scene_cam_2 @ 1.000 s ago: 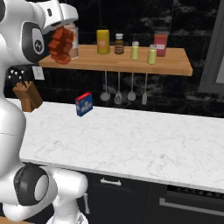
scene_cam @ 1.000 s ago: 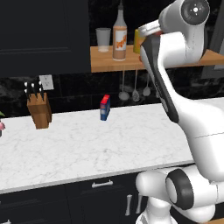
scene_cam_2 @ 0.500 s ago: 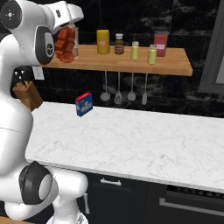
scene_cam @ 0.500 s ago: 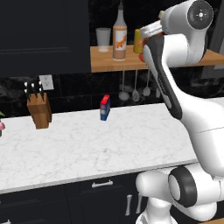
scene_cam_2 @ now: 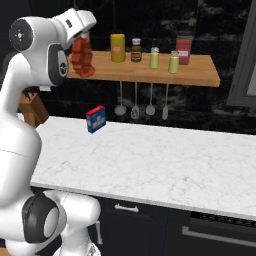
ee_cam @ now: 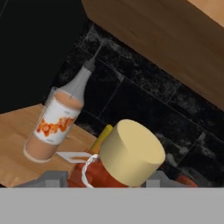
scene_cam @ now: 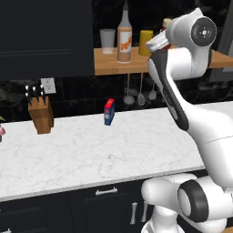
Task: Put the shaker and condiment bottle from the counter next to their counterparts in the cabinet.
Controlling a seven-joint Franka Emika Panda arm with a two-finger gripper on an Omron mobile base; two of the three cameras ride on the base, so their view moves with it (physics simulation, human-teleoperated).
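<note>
Carried closer to the light-brown wooden shelf (scene_cam_2: pixel 200 72), the reddish-brown ridged condiment bottle (scene_cam_2: pixel 82 57) is grasped by the gripper (scene_cam_2: pixel 83 39), not yet set beside the tall pale orange-labelled bottle (scene_cam: pixel 124 37); two yellow-green shakers (scene_cam_2: pixel 173 62) already stand together.

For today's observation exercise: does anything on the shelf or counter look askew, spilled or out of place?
Nothing is spilled or damaged. The reddish-brown condiment bottle is in the hand over the shelf's left end. On the counter, a small blue box stands alone, upright.
</note>
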